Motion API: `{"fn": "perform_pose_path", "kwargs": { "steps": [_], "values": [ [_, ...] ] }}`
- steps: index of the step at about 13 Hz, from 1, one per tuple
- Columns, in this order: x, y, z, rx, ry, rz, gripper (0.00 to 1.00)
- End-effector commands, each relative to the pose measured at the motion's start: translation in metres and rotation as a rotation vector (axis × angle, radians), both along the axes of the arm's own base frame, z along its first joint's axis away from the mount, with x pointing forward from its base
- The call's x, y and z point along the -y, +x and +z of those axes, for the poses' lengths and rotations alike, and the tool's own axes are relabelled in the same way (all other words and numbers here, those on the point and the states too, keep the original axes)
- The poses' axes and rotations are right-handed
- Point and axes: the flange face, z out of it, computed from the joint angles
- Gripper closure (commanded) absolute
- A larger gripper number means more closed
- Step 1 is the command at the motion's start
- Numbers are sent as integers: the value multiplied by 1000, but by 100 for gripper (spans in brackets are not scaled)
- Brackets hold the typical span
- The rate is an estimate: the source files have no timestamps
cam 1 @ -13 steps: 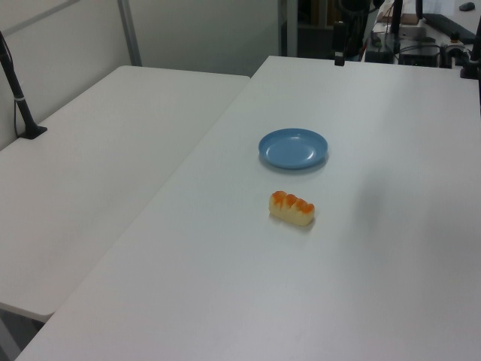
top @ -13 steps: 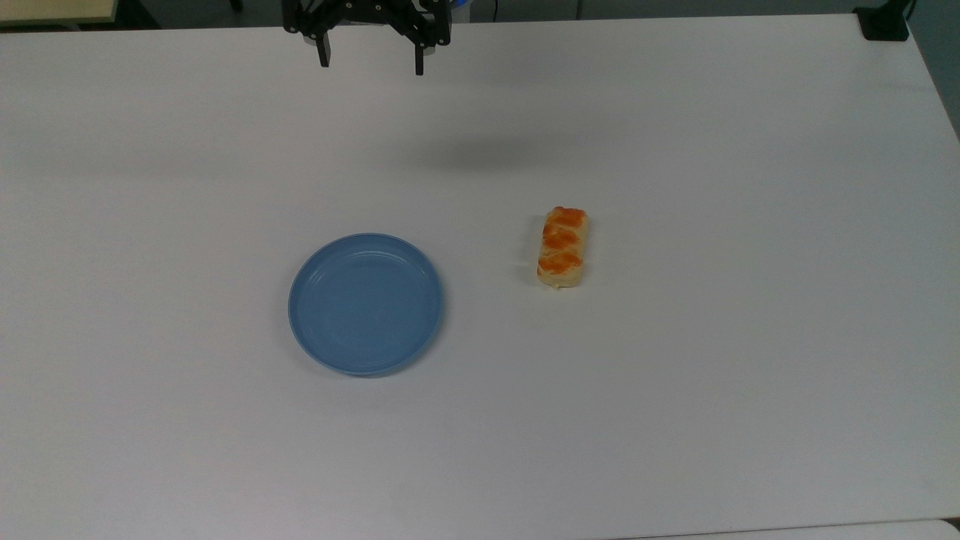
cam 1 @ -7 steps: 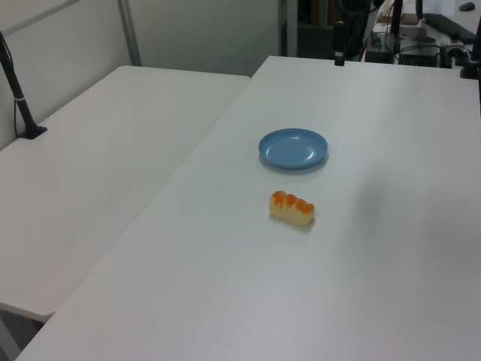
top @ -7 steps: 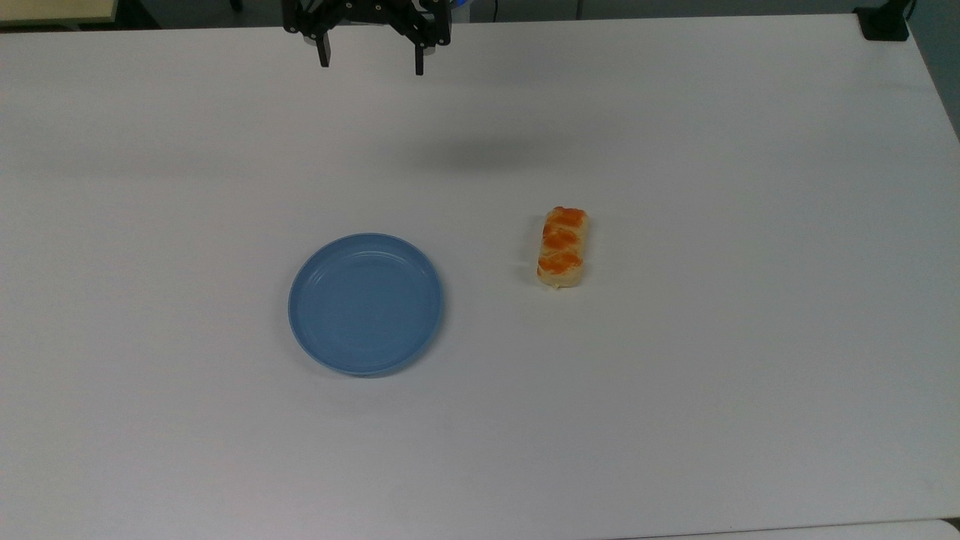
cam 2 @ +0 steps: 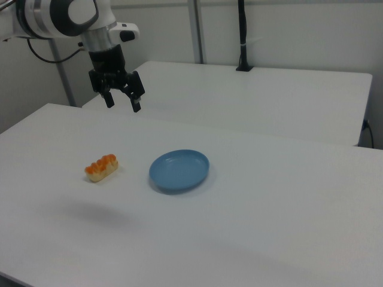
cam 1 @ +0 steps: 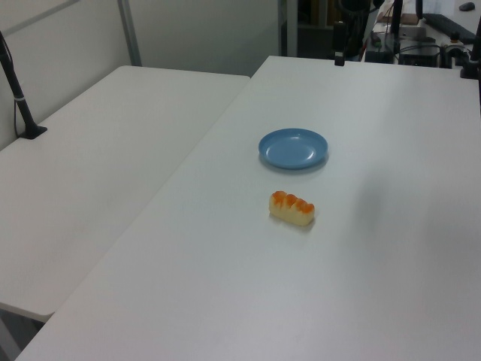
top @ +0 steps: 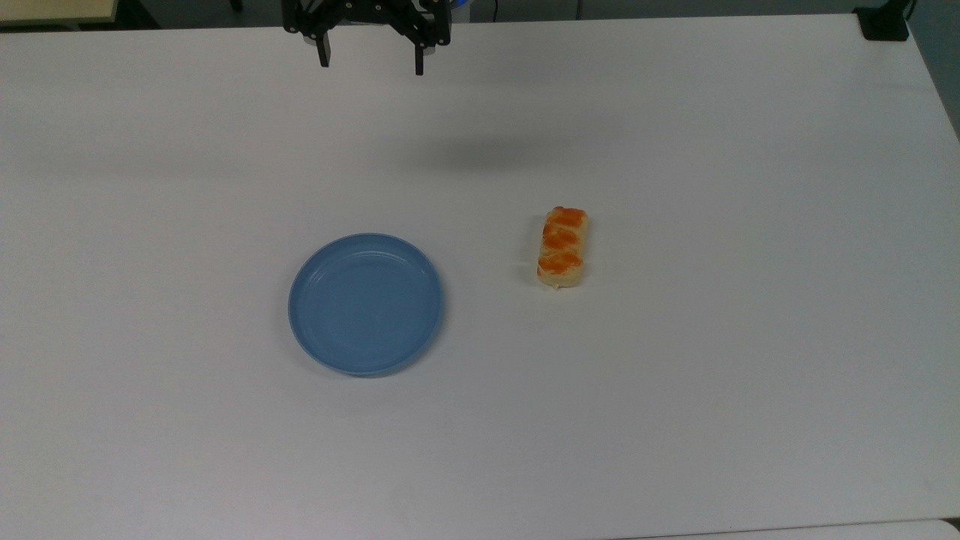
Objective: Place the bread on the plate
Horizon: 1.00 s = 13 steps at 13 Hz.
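The bread (top: 562, 248) lies flat on the white surface (top: 675, 375), well apart from the plate (top: 365, 303), to the plate's right in the top view. The gripper (top: 371, 66) hangs high above the surface's far edge, jaws spread wide and holding nothing.

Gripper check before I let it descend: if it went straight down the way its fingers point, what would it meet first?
Probably bare table. The open gripper hangs apart from the bread and the plate, though depth is uncertain.
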Motion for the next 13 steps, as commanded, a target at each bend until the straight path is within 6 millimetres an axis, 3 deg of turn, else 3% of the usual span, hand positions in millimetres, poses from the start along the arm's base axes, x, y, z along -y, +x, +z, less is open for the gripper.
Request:
{"fn": "perform_pose_path", "kwargs": {
  "steps": [1,8,10,13],
  "values": [
    [2,-10,2,-21,8,17,0],
    [-19,-7,-13,-47,14,37,0],
    [-40,-2,-29,-71,14,56,0],
    [-86,11,-66,-104,4,10,0]
  ]
}}
